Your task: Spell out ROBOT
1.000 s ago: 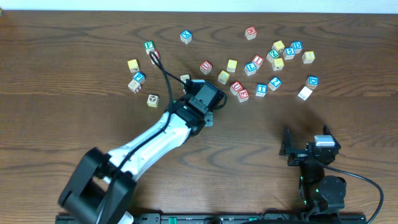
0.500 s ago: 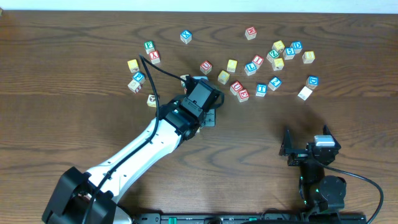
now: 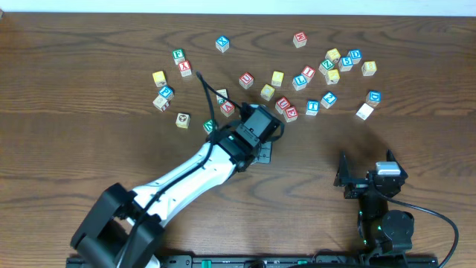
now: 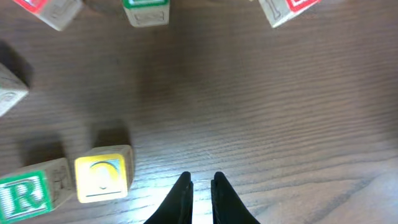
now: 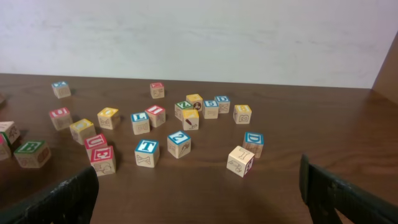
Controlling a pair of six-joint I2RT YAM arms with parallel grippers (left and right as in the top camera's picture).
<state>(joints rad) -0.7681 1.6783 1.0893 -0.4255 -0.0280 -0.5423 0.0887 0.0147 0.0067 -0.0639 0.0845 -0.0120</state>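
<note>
Left claw point(image 4: 200, 182) shifted right | green R cube point(image 4: 25, 196) beside yellow-faced cube point(image 4: 102, 177)

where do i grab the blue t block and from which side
Come straight down on the blue T block and pinch its near and far wooden faces. It sits flat with the letter up, and those two faces have free room, while the red E block and the blue 2 block stand close on its other two sides.

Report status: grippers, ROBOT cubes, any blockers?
Left gripper: jaws shut, empty. Right gripper: jaws open, back from cubes. Green R cube and yellow cube side by side beside left gripper. Nothing in the way.
</note>
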